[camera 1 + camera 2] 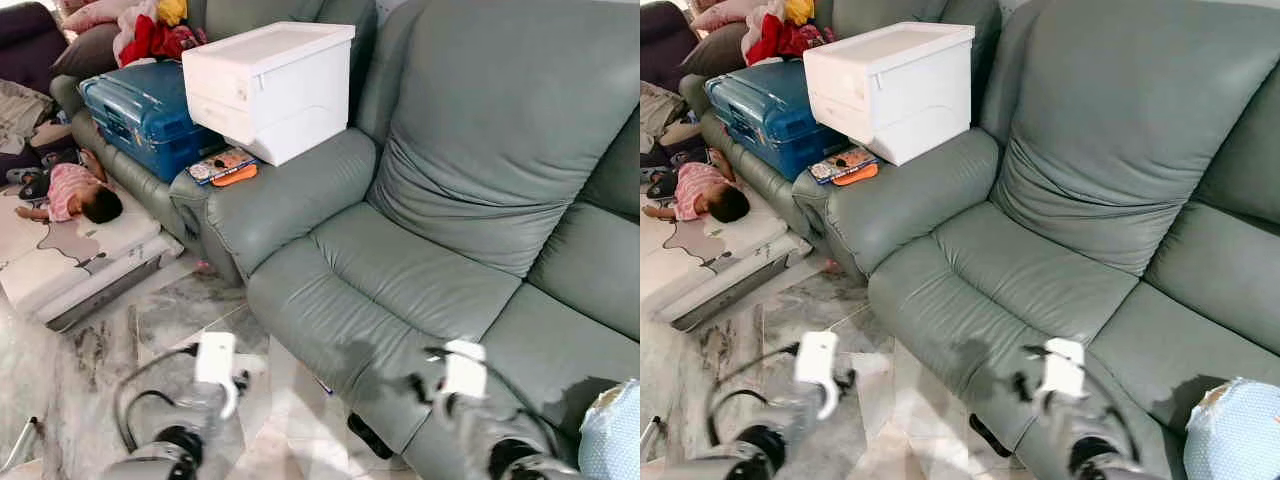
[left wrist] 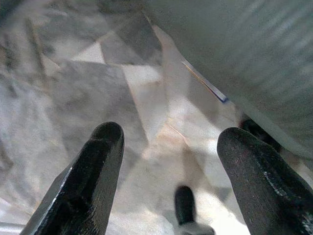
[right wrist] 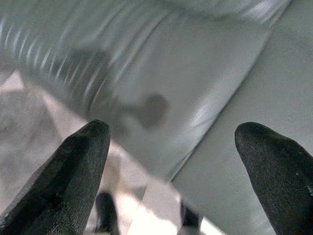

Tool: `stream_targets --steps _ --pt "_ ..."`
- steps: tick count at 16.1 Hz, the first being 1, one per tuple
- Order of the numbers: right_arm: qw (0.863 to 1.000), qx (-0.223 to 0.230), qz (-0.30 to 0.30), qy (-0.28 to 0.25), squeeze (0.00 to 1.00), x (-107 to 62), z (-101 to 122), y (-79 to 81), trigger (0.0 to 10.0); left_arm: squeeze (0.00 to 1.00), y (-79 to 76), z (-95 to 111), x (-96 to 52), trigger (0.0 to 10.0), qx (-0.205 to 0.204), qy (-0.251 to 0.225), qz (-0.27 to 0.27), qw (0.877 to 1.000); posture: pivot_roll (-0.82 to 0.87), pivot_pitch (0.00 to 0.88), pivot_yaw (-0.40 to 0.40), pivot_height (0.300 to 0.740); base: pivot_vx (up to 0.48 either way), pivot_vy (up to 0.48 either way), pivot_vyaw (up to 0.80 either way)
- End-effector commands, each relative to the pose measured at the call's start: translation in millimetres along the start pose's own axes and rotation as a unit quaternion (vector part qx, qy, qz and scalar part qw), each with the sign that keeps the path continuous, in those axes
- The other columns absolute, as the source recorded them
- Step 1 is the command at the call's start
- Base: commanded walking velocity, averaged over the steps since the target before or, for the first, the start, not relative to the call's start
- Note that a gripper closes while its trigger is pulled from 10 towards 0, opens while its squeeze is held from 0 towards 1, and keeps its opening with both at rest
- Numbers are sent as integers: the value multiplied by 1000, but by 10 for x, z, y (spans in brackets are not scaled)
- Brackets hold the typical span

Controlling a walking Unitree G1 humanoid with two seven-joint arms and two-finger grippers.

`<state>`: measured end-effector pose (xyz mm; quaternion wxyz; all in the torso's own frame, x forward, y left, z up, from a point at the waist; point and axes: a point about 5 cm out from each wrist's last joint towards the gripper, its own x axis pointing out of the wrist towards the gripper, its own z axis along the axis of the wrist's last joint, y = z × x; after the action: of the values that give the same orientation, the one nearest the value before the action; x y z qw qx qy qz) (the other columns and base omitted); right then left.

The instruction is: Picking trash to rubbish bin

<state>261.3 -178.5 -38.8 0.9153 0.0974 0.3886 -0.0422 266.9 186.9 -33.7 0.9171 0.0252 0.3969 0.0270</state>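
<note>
Both sets of jaws wide, nothing held: left gripper [image 2: 166,181] over the floor [image 2: 73,93] by the sofa [image 1: 470,260] front, right gripper [image 3: 171,176] over the seat edge. Likely trash: thin strip [image 2: 205,82] on the floor, just under the sofa edge; no bin seen. Risks: blurred wrist views → misjudged reach; flat strip may slip from fingers; person lying on a mat [image 1: 40,265] nearby, so walk w/ care.

I see grey-green leather sofa [image 1: 470,250] across most of view, white storage box [image 1: 268,88] on its armrest, blue suitcase [image 1: 145,115] beside it. Marble floor [image 1: 120,340] below, pale mat [image 1: 70,250] at left.
</note>
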Motion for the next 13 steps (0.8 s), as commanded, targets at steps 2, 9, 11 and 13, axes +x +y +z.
stream_targets --steps 2,9,11,13 --pt "996 -30 55 -58 0 -4 203 59 10000 0 65 208 -17 10000 28 -80 -18 996 -30 0 60 740 0 0 0" --pt "981 -45 68 -177 0 -196 331 -136 10000 0 311 423 -317 10000 41 -261 5 964 -41 0 34 740 0 0 0" --pt "972 -21 85 -219 0 -370 468 -54 10000 0 479 446 -624 10000 68 -301 31 951 -33 18 52 740 0 0 0" --pt "964 51 85 -247 0 -490 594 -89 10000 0 485 537 -851 10000 56 -337 50 938 -19 15 37 740 0 0 0"
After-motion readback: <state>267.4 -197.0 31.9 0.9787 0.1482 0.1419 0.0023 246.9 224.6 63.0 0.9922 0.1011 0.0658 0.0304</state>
